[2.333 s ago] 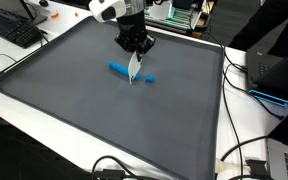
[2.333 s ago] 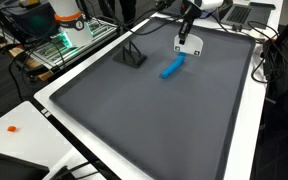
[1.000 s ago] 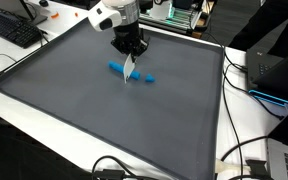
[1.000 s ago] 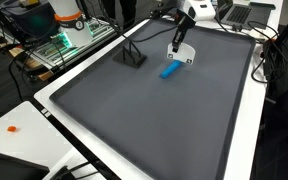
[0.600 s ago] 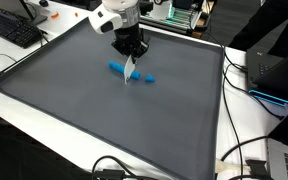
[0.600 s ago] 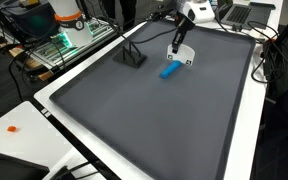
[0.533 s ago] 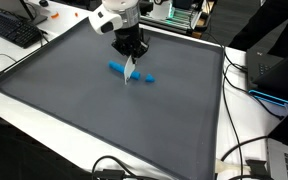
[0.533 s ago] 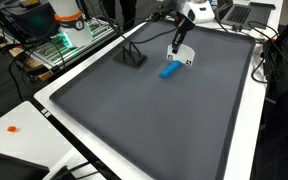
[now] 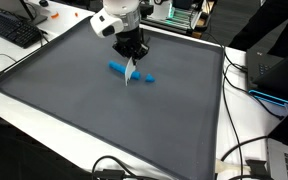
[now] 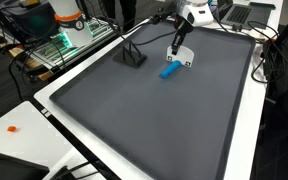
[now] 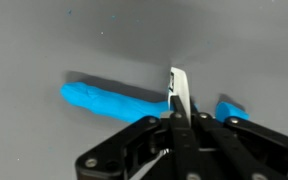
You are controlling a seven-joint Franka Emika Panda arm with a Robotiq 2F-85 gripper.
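Note:
My gripper (image 9: 132, 52) is shut on a thin white flat piece (image 9: 132, 70) that hangs edge-down from the fingers. It stands over a long blue object (image 9: 117, 68) lying on the dark grey mat (image 9: 74, 90). In the wrist view the white piece (image 11: 177, 90) sticks out from the shut fingertips (image 11: 176, 118) and crosses the blue object (image 11: 109, 100), hiding part of it. In an exterior view the gripper (image 10: 181, 36) holds the white piece (image 10: 184, 53) just behind the blue object (image 10: 169, 70). I cannot tell whether the piece touches it.
A small black stand (image 10: 132, 56) sits on the mat near its far edge. The mat has a raised dark grey rim (image 9: 222, 110). Around it are a keyboard (image 9: 12, 30), cables (image 9: 246, 150), a laptop (image 9: 269, 70) and electronics (image 10: 69, 35).
Since 2.3 s ago my gripper has shifted slightly sideways and lower with the white piece, closer to the blue object. Over the last second it has barely moved.

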